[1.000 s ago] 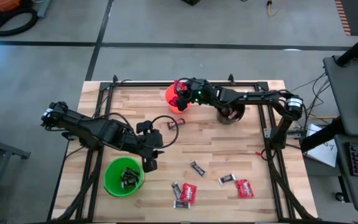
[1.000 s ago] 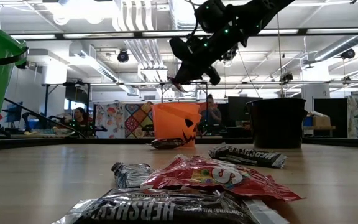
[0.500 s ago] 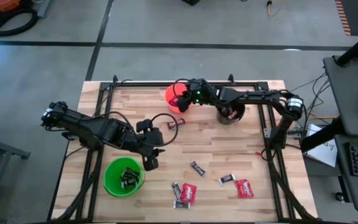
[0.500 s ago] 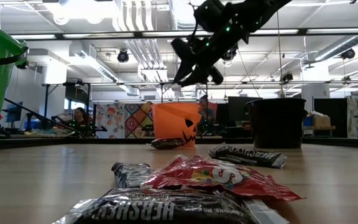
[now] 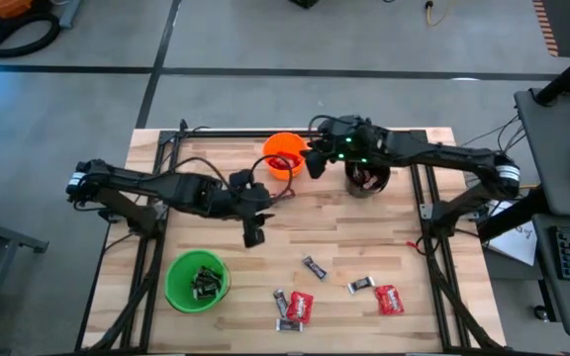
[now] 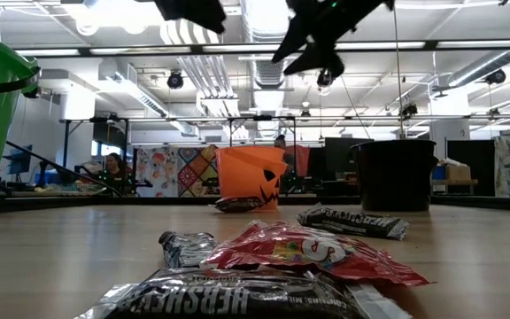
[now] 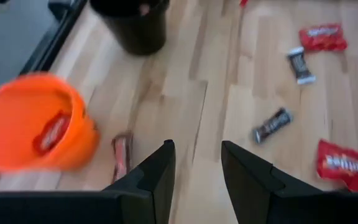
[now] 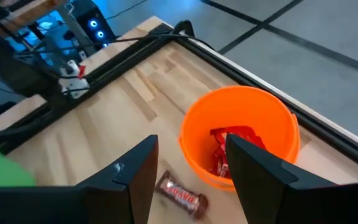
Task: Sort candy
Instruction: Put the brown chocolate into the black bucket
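Standing by the pale wooden slat table (image 5: 364, 242), I see the candy spread in two groups. Toward six o'clock on the table lie bright red crinkly packets (image 5: 301, 307) and (image 5: 389, 299), with dark brown foil mini bars (image 5: 314, 267) and (image 5: 361, 285) among them. One reddish-brown wrapped bar (image 7: 122, 154) lies just beside the round orange plastic cup (image 5: 283, 155) at twelve o'clock. Red packets already sit inside that cup, dark bars are in the round green plastic cup (image 5: 198, 280) at about eight o'clock, and the black cup (image 5: 366, 180) at one o'clock holds some pieces I cannot make out.

These pieces should be light and soft. The wrappers are slick and crumple easily, so I would pinch a bar across its narrow middle, and a flat packet by a raised edge or fold.

The right gripper (image 8: 188, 180) hangs above the table between the orange and black cups, its fingers spread and nothing in them. The left gripper (image 7: 197, 171) is over the table's middle, fingers also apart and empty.

A second ago the right gripper was directly over the orange cup; now it has drawn away toward the black one. The left arm has swung from near the green cup up toward the centre, with the reddish-brown bar in its wrist view.
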Controlling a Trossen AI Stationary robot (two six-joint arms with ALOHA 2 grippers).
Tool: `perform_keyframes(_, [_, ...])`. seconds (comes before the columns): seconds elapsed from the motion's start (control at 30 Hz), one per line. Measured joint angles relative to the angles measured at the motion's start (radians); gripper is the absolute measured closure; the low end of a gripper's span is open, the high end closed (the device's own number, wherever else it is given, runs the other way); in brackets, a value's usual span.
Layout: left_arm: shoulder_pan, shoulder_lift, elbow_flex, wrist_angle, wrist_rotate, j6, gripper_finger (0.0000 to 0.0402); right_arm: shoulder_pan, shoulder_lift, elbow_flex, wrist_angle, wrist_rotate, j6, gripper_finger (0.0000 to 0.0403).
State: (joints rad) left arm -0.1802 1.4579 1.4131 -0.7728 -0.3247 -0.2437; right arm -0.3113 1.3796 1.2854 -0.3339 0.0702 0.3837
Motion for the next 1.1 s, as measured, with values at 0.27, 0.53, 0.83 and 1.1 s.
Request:
perform_keyframes(0.27, [0.101, -0.005, -0.301, 0.481, 0.126, 0.086, 0.0287, 0.061, -0.135, 0.0, -0.086, 0.006, 0.017, 0.022])
perform_keyframes(0.53, [0.17, 0.0, -0.509, 0.643, 0.098, 0.088, 0.0287, 0.114, -0.176, 0.0, -0.088, 0.011, 0.034, 0.022])
perform_keyframes(0.83, [0.187, 0.003, -0.634, 0.746, 0.083, 0.059, 0.0287, 0.124, -0.154, 0.0, -0.103, 0.025, 0.031, 0.022])
perform_keyframes(1.1, [0.232, 0.104, -0.655, 0.883, 0.045, 0.077, 0.0287, 0.123, -0.152, 0.0, -0.118, 0.065, 0.006, 0.022])
